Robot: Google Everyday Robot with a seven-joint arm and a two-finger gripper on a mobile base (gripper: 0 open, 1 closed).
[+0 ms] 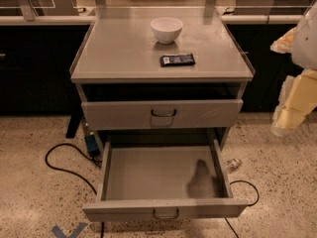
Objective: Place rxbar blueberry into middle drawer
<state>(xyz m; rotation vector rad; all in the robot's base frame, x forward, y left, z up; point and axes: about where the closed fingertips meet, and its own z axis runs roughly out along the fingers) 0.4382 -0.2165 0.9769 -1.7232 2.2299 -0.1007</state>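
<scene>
The rxbar blueberry (177, 59), a dark flat bar with pale label marks, lies on the grey cabinet top (119, 48), just in front of the white bowl (166, 29). The middle drawer (163, 208) is pulled out wide open below the upper drawer front (119, 114). Nothing lies inside it; only a dark blurred smudge (200, 181) shows on the right of its floor. My gripper (290, 113), cream and white, hangs at the right edge of the view, right of the cabinet, above the top's level and well apart from the bar. It holds nothing that I can see.
Black cables (64, 165) run over the speckled floor left and right of the cabinet. A small blue box (92, 145) sits by the left leg and a small clear object (233, 164) lies at the right. Dark counters stand behind on both sides.
</scene>
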